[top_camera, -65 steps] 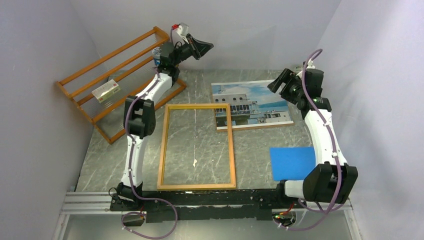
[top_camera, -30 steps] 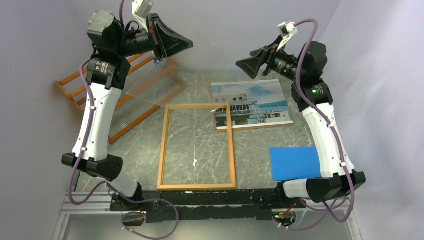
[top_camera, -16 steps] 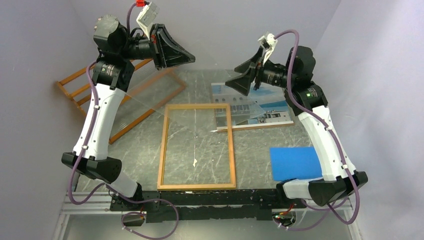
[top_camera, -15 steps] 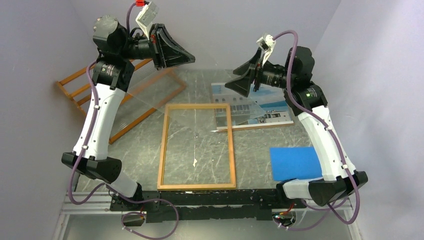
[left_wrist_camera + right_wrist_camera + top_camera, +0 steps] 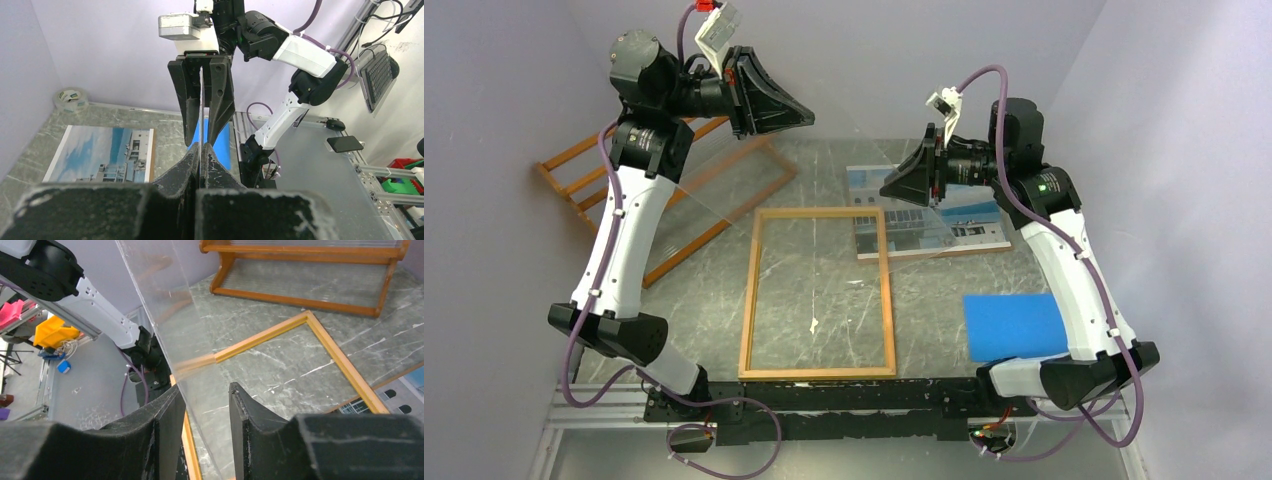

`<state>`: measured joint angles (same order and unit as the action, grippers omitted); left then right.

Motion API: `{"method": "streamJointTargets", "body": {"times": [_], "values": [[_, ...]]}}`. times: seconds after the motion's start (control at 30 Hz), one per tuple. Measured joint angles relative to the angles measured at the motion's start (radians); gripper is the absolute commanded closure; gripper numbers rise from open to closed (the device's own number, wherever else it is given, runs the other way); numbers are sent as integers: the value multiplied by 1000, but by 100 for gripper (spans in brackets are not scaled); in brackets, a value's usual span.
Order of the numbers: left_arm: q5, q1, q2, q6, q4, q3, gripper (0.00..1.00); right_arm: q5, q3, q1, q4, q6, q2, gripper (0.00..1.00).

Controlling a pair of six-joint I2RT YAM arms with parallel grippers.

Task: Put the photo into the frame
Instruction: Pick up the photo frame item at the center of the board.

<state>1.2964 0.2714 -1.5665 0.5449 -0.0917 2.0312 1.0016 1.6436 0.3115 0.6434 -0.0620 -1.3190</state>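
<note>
The frame (image 5: 888, 290) lies flat on the table, wood side up; its corner also shows in the right wrist view (image 5: 345, 365). The photo (image 5: 969, 200) lies at the back right on a brown backing board (image 5: 934, 253); it also shows in the left wrist view (image 5: 100, 155). My left gripper (image 5: 809, 117) is raised high and shut on a clear pane (image 5: 844, 170), seen edge-on between its tips (image 5: 200, 147). My right gripper (image 5: 886, 190) is open, and the pane (image 5: 165, 305) passes between its tips (image 5: 205, 390). Its fingers (image 5: 220, 95) stand either side of the pane's edge.
An orange slatted rack (image 5: 584, 170) stands at the back left, also in the right wrist view (image 5: 300, 295). A blue sheet (image 5: 1014, 325) lies at the right front. A tape roll (image 5: 70, 98) sits by the back wall. Grey walls close in on three sides.
Both arms have risen. My left gripper has lifted the pane from the rack. My right gripper has swung in and risen to the pane's other edge.
</note>
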Motion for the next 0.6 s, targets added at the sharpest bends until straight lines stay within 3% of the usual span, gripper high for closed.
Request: {"method": "streamJointTargets", "body": {"times": [0.13,0.2,0.23,0.27,0.3,0.33,0.43,0.5,0.6], "values": [[0,0,-2,14,4,0,97,3,-2,8,3,-2,1,69],[-3,0,-2,18,3,0,97,3,-5,21,-1,-12,1,81],[-3,0,-2,16,1,0,98,3,-6,24,-2,-11,1,92],[-9,0,-2,13,-9,0,92,3,-11,27,-8,-17,1,100],[-14,0,-2,3,-24,0,78,3,-18,31,-15,-19,3,100],[-28,0,-2,-14,-49,0,56,5,-24,32,-19,-20,5,100],[-92,-2,-2,-87,-146,2,20,3,-56,35,-26,-33,20,100],[-151,-2,0,-140,-216,2,7,2,-85,35,-33,-45,34,100],[-257,-2,16,-225,-306,-21,6,-8,-138,36,-57,-69,61,100]]}}
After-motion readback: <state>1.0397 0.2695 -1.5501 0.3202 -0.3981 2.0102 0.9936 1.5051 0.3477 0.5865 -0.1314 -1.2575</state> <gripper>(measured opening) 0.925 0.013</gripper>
